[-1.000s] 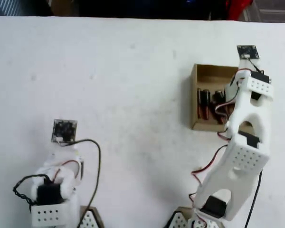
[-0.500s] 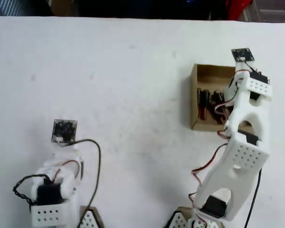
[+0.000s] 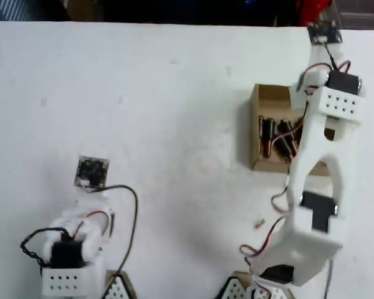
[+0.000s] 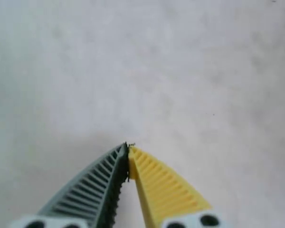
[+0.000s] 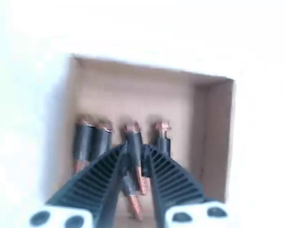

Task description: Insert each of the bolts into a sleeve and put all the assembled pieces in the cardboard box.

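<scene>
The right pincer [image 5: 134, 148] hangs over the cardboard box [image 5: 133, 85], its jaws a little apart. Under it, the assembled pieces [image 5: 92, 137] lie side by side on the box floor, one showing in the gap between the jaws. A small brownish bit [image 3: 259, 223] lies on the bench [image 3: 174, 93] near the box. Well apart from the box, the left pincer [image 4: 128, 148] is pressed together over bare bench.

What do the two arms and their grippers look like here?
Both arms are white shells with perforated dot-grid panels and black servos. The right arm trails thin red, white and black wires; the left arm carries a looping black cable. The left gripper has one grey and one yellow ribbed finger; the right gripper has two dark ribbed fingers.
</scene>
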You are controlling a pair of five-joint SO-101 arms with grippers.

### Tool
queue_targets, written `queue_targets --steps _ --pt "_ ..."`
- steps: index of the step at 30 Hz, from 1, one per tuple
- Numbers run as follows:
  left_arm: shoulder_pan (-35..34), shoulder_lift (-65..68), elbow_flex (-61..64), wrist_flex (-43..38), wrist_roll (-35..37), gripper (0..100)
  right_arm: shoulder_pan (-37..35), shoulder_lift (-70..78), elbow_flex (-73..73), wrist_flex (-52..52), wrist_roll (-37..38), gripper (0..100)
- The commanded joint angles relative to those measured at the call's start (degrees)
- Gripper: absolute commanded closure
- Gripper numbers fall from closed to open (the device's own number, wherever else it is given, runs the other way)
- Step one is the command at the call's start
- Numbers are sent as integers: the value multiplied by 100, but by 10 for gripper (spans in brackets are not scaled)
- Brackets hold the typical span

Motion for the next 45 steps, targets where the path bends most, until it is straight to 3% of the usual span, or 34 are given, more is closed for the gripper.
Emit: queue_targets --steps 1,11,24,45 --pt "233 -40 -9 53 -9 980 -426 -1147 -193 321 -255 981" --pt "198 -40 -9 53 -9 980 -1727 -4092 -158 1789 -273 981" --pt "198 -40 -9 53 -9 980 -1736 -6501 -70 2756 -273 981" --pt "189 -40 -9 53 -9 980 -1727 -10615 3604 2580 -264 981"
